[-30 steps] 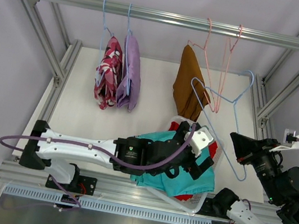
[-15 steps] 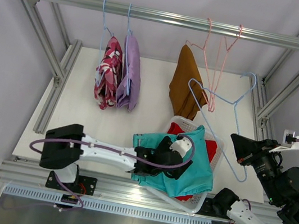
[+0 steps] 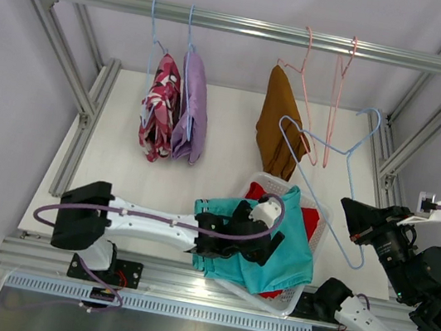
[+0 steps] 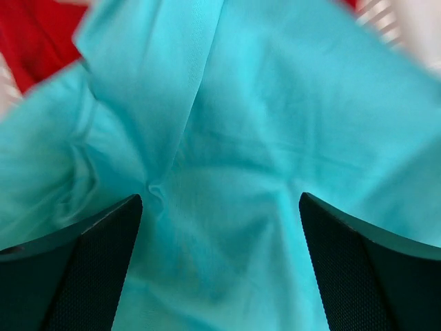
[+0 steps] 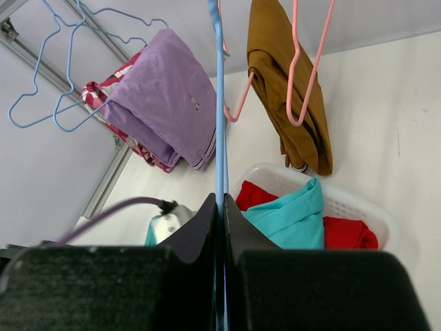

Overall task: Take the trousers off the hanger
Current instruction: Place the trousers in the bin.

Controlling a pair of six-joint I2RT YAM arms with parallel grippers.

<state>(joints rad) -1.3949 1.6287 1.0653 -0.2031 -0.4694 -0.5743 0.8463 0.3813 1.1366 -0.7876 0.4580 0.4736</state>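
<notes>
While the left arm reached across the front of the worktop (image 3: 221, 161), its fingers (image 4: 89, 265) hung spread wide over the teal trousers (image 3: 297, 253), grasping nothing; in the left wrist view only teal cloth lay between them. I could not tell whether their tips touched the cloth.

The teal pair lay crumpled in the white basket (image 3: 297, 294) at 5 o'clock on the worktop, spilling over its left rim. The red trousers (image 3: 309, 221) lay under it in the same basket, showing at the far side.

The right arm stood at 4 o'clock, beyond the worktop's edge. Its fingers (image 5: 207, 227) were clenched on the wire of a bare blue hanger (image 5: 219, 103), which was held tilted in the air over the right side of the worktop, off the rail (image 3: 259, 29).

Three pairs hung from the rail. The camouflage trousers (image 3: 158, 109) and the lilac trousers (image 3: 193, 107) hung touching each other at 11 o'clock, each folded over a blue hanger, the camouflage pair on the left. The brown trousers (image 3: 276, 124) hung at 12 o'clock, well apart from those two, on a pink hanger (image 5: 324, 38). A second pink hanger hung just to its right at 1 o'clock.
</notes>
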